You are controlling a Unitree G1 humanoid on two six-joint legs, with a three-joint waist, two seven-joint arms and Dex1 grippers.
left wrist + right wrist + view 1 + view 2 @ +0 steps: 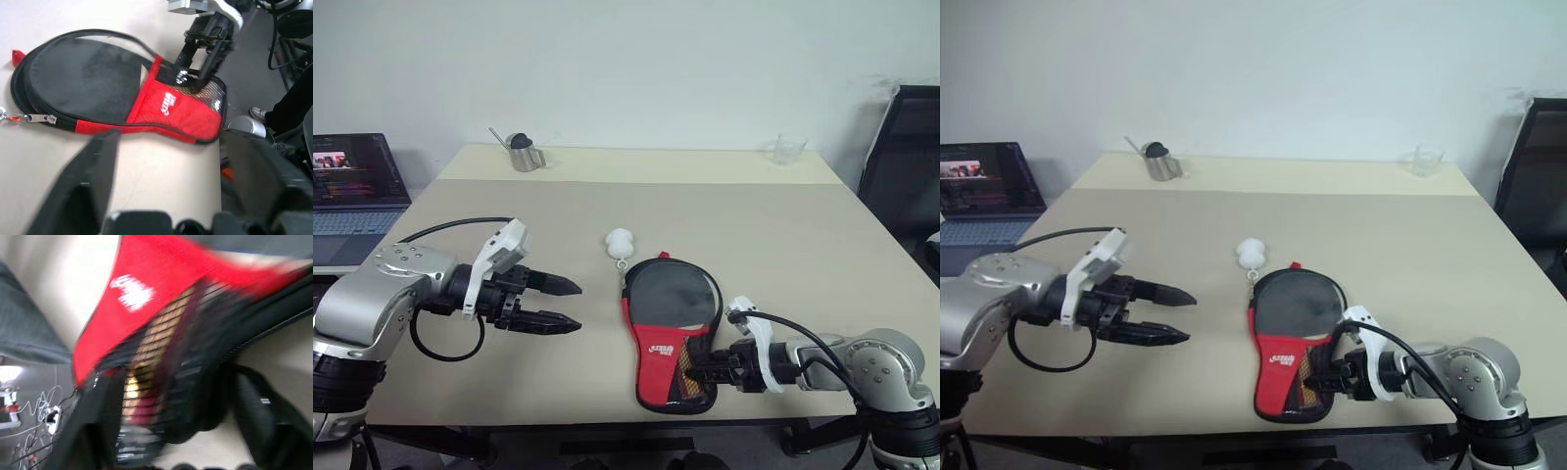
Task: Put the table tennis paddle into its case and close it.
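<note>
Lying inside the case (668, 338), the paddle (672, 296) shows its handle through the mesh, pointing 6 o'clock; left gripper (564, 305) released, right gripper (697, 372) unclear.

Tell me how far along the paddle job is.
Done: the table tennis paddle lies inside the case, handle under the mesh. In hand: the right gripper sits at the case's handle end; the left gripper hovers open beside it. Left: the case is unzipped, zipper pull at the rim.
</note>
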